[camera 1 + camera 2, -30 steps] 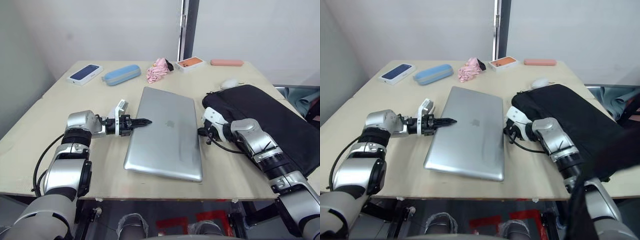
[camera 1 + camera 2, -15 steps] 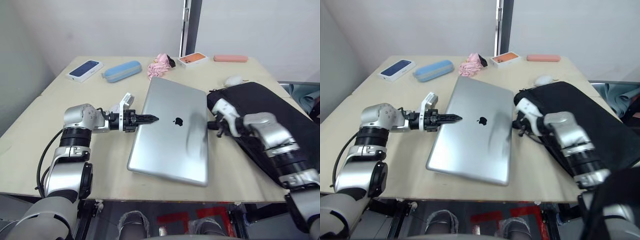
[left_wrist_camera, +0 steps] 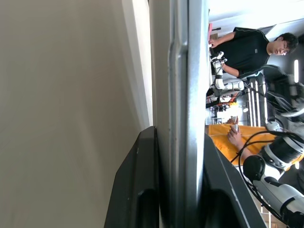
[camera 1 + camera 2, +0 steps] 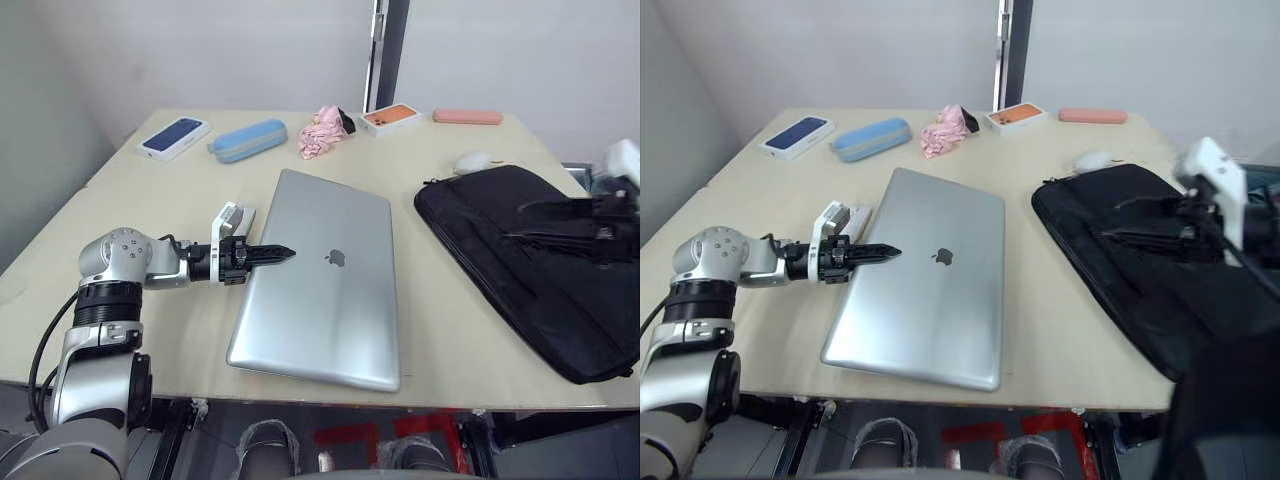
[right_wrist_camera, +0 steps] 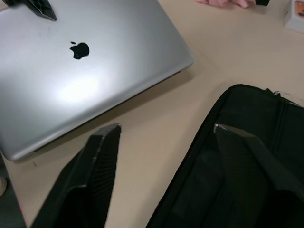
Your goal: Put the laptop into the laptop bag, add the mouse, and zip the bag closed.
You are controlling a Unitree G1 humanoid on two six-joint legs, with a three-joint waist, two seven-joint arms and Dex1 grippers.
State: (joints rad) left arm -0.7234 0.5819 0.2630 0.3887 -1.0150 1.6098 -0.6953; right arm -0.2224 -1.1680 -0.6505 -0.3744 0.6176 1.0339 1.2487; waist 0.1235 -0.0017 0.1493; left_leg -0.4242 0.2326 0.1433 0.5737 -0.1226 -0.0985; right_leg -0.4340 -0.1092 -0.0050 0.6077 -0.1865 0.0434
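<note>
From the head camera, my left claw [image 4: 268, 254] pinches the laptop [image 4: 320, 280] by its left edge, up off the counter [image 4: 180, 200]. With only 1 thin grip it could slip.

From the right wrist, my right claw [image 5: 164, 137] hangs wide apart above the laptop bag [image 5: 247, 156], holding nothing.

Closed silver laptop [image 4: 318, 280] is held up over mid-table; black laptop bag [image 4: 525, 255] beside it, white mouse [image 4: 471, 161] just behind the bag

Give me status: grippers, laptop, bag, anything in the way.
Left gripper shut on laptop edge. Right gripper open above laptop bag, holding nothing. Laptop held up off table, bag closed, mouse beside the bag. Nothing between laptop and bag.
</note>
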